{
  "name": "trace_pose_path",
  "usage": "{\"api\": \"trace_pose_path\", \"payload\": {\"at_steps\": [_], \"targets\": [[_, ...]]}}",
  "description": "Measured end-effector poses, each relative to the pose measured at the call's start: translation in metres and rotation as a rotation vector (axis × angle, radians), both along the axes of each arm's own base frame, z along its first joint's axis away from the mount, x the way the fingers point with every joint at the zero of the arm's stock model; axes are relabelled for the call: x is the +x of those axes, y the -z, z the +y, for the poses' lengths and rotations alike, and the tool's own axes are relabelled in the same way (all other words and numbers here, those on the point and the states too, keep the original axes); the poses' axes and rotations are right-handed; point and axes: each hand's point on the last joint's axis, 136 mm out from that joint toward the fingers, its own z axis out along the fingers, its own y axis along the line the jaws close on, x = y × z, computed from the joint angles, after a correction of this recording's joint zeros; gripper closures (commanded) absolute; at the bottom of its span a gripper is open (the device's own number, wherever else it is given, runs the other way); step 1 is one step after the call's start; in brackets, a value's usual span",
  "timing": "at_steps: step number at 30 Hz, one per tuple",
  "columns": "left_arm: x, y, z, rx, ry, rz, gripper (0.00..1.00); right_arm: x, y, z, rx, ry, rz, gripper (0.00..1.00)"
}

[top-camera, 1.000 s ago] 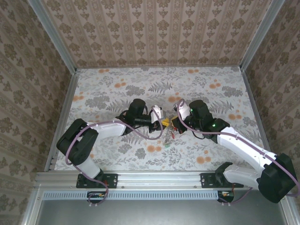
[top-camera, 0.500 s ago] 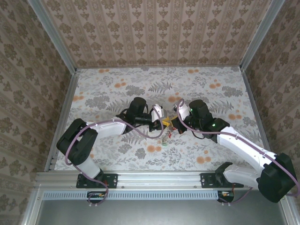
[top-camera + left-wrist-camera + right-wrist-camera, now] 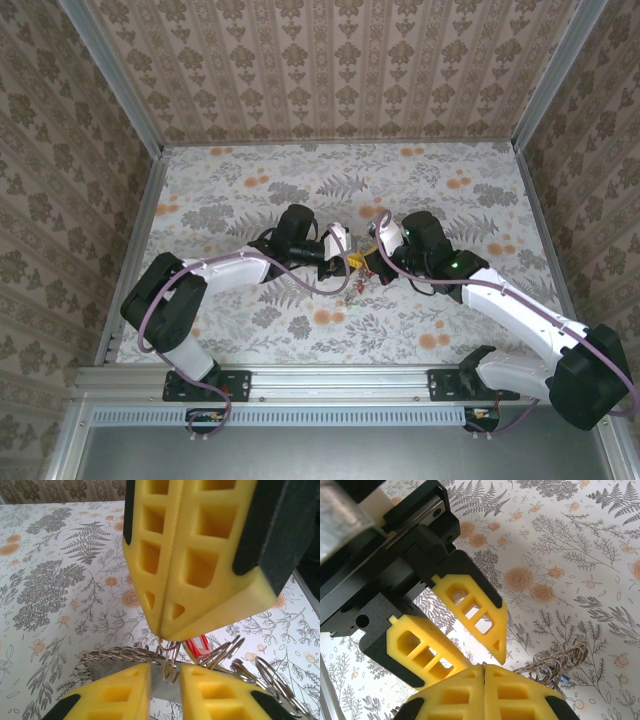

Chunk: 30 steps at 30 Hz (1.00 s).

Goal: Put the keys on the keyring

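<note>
So the right end effector (image 3: 167, 632) is clenched on a wire of the keyring (image 3: 120, 654), lower middle of frame. The left end effector (image 3: 165, 672) is parted around a loop. A red key (image 3: 199, 646) peeks from the coils. Guessing partway, count unclear.

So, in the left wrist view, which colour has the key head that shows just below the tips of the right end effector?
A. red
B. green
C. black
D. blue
A: a red key head shows just under the right end effector, whose shut tips pinch a wire loop of the keyring.
</note>
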Motion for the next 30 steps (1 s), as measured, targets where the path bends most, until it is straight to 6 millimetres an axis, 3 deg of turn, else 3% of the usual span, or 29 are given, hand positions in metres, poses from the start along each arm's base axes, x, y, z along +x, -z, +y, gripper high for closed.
{"api": "trace_pose_path", "payload": {"at_steps": [3, 9, 30], "targets": [[-0.001, 0.001, 0.0, 0.003, 0.003, 0.005, 0.81, -0.001, 0.001, 0.001, 0.001, -0.004, 0.005, 1.0], [-0.002, 0.001, 0.0, 0.005, 0.013, -0.005, 1.0, -0.001, 0.001, 0.0, -0.001, -0.004, 0.008, 1.0], [0.01, -0.001, -0.002, -0.063, -0.106, -0.06, 1.0, 0.011, 0.014, -0.022, -0.011, 0.146, 0.061, 1.0]]}}
